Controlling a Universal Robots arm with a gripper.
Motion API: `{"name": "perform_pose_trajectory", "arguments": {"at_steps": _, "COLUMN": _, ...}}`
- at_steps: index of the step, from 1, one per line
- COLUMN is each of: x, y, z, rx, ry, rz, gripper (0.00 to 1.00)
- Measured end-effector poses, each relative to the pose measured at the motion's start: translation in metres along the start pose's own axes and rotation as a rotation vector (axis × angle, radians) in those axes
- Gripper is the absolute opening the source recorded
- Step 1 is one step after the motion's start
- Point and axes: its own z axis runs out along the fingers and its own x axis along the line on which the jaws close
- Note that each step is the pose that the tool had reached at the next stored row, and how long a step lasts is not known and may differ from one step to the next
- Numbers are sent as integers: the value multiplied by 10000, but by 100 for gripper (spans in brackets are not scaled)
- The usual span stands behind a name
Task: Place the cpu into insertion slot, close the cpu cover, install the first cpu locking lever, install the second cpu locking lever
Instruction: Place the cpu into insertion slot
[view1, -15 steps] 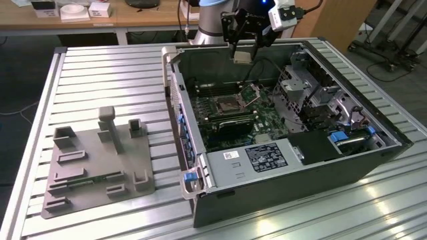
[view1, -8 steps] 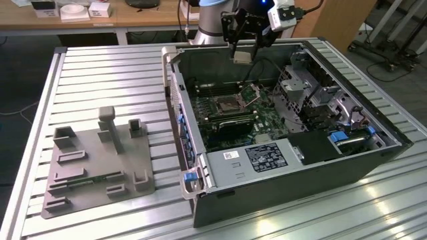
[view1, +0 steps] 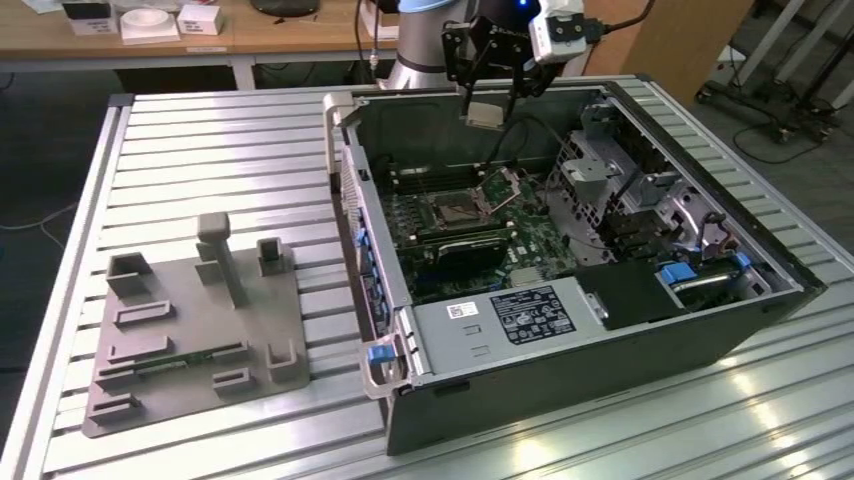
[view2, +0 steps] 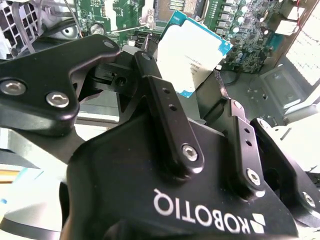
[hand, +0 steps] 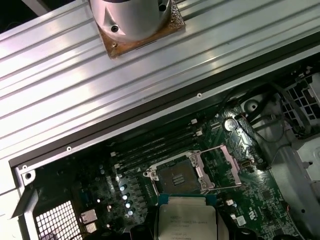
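gripper (view1: 483, 100): clamped on the cpu (view1: 483, 112), fingers (view2: 165, 100) pinching opposite edges, raised above the open computer case (view1: 561, 380) and clear of the green board (view1: 534, 245). far out to the exterior view's left of the gripper and lower: grey fixture plate (view1: 187, 330) on the slatted table (view1: 227, 140). below the gripper: insertion slot (hand: 176, 177), uncovered, contacts exposed. just beside that slot: cpu cover (hand: 220, 165), tilted up on its hinge. off to the exterior view's right of the gripper: metal drive cage (view1: 607, 170).

Exterior view looks down; both close wrist views share the cpu (hand: 187, 220).
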Motion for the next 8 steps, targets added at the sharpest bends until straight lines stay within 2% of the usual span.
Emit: {"name": "perform_pose_trajectory", "arguments": {"at_steps": 8, "x": 0, "y": 0, "z": 0, "rx": -1, "ry": -3, "rz": 24, "gripper": 54}}
